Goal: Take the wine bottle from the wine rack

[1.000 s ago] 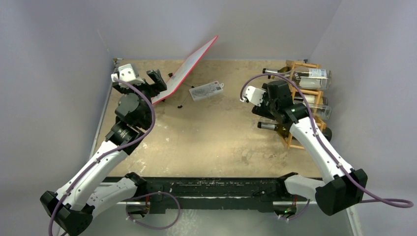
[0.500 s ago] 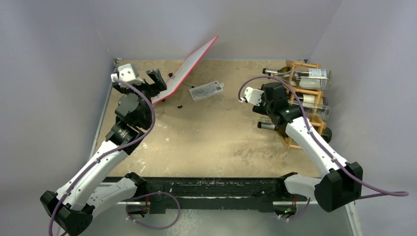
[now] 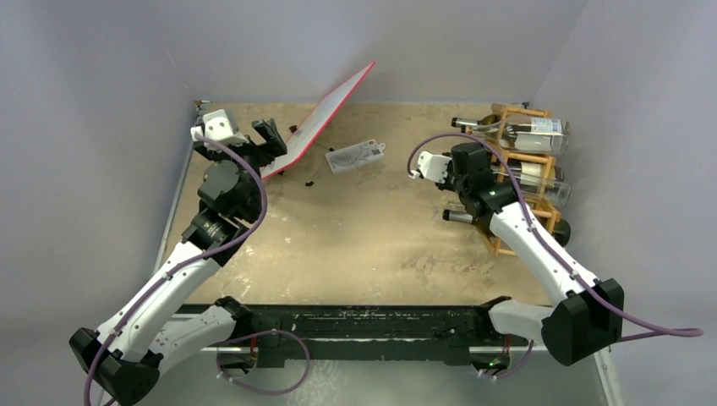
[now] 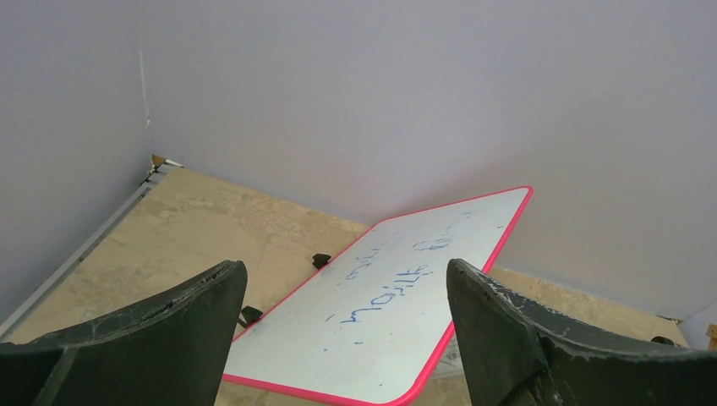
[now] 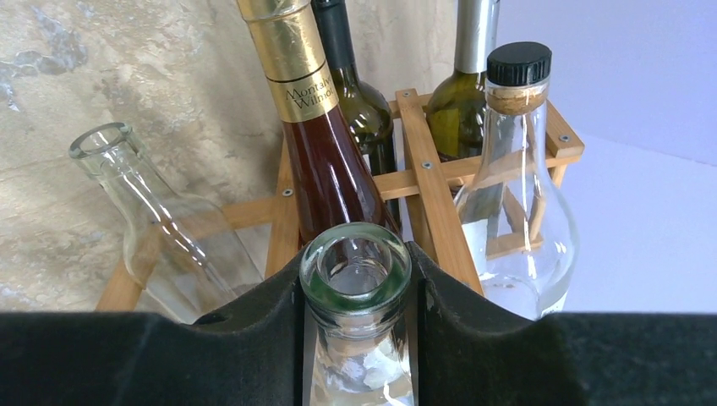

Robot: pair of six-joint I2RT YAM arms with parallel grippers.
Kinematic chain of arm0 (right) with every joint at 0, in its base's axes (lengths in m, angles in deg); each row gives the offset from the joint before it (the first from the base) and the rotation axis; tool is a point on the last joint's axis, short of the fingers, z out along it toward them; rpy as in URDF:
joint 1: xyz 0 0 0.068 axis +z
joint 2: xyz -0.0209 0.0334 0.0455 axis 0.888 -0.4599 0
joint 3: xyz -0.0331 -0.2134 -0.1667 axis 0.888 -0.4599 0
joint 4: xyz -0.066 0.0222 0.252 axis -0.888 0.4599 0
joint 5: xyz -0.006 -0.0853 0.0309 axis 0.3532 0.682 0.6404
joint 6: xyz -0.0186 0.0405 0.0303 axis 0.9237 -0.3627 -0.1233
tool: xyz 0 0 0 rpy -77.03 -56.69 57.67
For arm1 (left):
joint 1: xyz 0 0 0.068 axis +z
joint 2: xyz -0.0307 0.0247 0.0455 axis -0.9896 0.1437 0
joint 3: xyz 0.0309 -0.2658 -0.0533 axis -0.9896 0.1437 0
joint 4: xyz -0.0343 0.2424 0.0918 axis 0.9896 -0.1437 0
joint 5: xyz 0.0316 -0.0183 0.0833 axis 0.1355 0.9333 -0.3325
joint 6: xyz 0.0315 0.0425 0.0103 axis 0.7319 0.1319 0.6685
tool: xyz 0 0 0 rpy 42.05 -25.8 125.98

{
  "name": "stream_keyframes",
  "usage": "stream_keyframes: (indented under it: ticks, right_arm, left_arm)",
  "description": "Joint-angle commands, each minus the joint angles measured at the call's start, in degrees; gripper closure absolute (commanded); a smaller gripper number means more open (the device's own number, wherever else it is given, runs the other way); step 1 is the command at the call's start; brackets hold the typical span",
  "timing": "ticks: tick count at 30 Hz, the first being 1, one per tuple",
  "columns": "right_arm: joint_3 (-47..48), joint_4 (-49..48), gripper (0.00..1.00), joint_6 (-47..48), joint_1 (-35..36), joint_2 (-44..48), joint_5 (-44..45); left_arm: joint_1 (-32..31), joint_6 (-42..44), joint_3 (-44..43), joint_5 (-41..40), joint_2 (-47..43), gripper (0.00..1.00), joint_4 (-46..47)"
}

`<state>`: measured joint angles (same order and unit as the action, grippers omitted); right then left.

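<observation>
Clenched right claw (image 5: 356, 264) on the open neck of the bottle (image 5: 357, 347) lying in the rack (image 5: 433, 186) (grasp made, nothing drawn out yet). Hung left claw (image 4: 345, 279) released, bare, facing the board (image 4: 397, 304). Left undone: pulling it clear.

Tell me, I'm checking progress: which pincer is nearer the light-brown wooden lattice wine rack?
Right. The right pincer is at the wine rack, shut on a clear glass bottle; the left pincer is far off, facing the red-edged white board.
</observation>
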<state>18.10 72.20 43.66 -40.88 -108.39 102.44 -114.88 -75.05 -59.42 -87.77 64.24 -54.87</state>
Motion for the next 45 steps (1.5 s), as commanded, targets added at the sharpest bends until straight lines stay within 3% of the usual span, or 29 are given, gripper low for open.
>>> stream_keyframes:
  ticks: [1, 9, 27, 45]
  right_arm:
    - [2.0, -1.5, 0.71, -2.2, 0.4, 3.2, 0.6]
    - [5.4, 0.2, 1.0, -5.0, 0.8, 6.4, 3.5]
    - [16.0, -1.5, 1.0, -11.4, 0.8, 12.9, 9.1]
    - [29.4, 9.1, 1.0, -24.2, 0.8, 8.9, -7.8]
  left_arm:
    - [-0.3, 0.5, 0.5, -0.3, -0.2, 0.13, 2.9]
    - [-0.3, 0.3, 0.6, -0.4, 0.0, 0.13, 3.0]
    - [-0.3, 0.0, 0.8, -0.3, 0.3, 0.13, 3.0]
    - [-0.3, 0.2, 0.8, -0.6, 0.5, 0.13, 3.1]
